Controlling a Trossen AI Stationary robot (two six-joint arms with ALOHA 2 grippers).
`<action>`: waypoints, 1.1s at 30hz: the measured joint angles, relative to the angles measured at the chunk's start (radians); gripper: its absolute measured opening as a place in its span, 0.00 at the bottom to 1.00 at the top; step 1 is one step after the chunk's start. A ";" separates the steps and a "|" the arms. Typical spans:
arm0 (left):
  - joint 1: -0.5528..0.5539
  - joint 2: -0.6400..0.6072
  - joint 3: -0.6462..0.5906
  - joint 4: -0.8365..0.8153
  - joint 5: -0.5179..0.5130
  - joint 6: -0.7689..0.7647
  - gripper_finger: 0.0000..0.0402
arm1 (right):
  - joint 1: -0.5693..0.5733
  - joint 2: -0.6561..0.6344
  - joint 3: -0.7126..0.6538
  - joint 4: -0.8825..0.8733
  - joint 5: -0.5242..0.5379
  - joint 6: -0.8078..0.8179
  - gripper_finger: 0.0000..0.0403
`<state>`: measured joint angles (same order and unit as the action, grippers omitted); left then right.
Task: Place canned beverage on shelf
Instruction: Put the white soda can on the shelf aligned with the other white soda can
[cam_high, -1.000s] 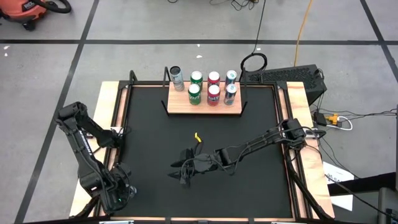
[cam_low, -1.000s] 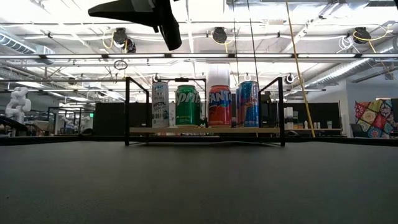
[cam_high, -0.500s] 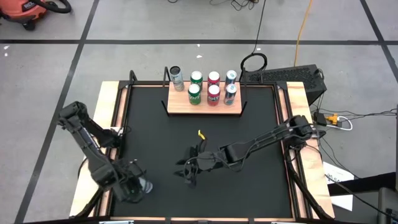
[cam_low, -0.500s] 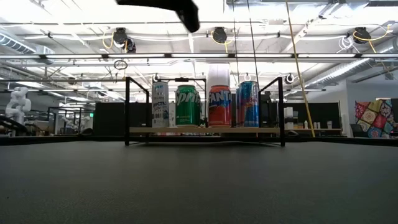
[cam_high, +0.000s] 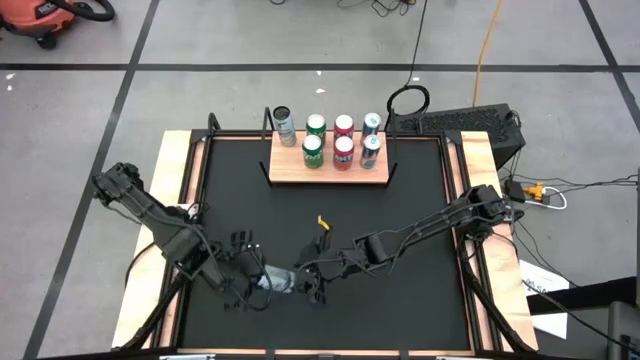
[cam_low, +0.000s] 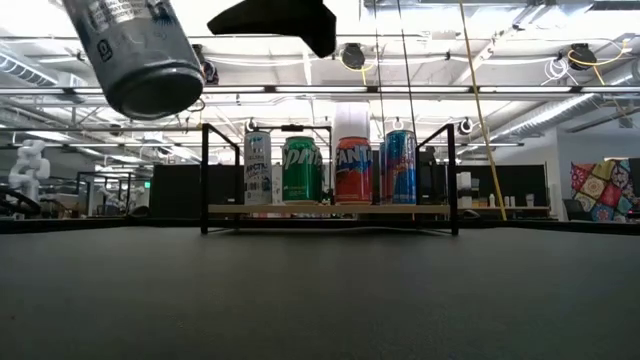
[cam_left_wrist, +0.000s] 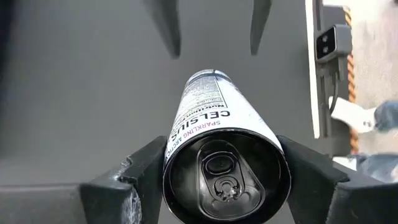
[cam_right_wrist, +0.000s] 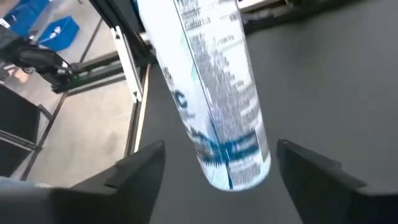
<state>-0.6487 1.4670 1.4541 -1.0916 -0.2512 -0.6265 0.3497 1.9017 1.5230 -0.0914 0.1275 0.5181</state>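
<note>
A silver-white can (cam_high: 276, 283) is in the air over the table's near middle, held by my left gripper (cam_high: 254, 279). It also shows in the low view (cam_low: 140, 50), tilted and high above the tabletop. My right gripper (cam_high: 313, 286) is open, and its fingers stand on either side of the can's bottom end (cam_right_wrist: 237, 169) without touching it. The light-wood shelf (cam_high: 330, 176) stands at the table's far middle with several upright cans (cam_high: 343, 151) on it. My left gripper pinches the can's side wall at its lidded top end (cam_left_wrist: 174, 155) between its two fingers (cam_left_wrist: 140, 180). The fingers come level from the table's left and lie along the can. The can is lifted clear, its bottom end pointing toward the table's right.
The shelf's black rod uprights (cam_low: 204, 178) stand at its ends. A silver can (cam_high: 284, 125) stands at the shelf's far left corner. The shelf's near left part (cam_high: 285, 170) is bare board. A small yellow piece (cam_high: 321, 222) lies on the black tabletop.
My left gripper has come from beyond the table's near left corner toward the right, carrying the can up to my right gripper. The can has come into the low view. My right gripper has shifted a little toward the near right.
</note>
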 joint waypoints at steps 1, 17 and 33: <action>0.008 0.000 0.006 0.001 0.001 0.041 0.62 | 0.000 0.001 0.000 0.015 0.001 -0.010 0.74; 0.110 0.000 0.026 0.139 0.027 0.300 0.62 | -0.020 0.001 0.000 0.043 0.032 0.017 0.90; 0.167 -0.044 0.066 0.016 0.024 0.141 0.82 | -0.023 0.001 -0.002 0.089 0.182 0.058 0.60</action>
<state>-0.4817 1.4225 1.5200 -1.0754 -0.2274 -0.4855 0.3271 1.9030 1.5211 -0.0021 0.3093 0.5766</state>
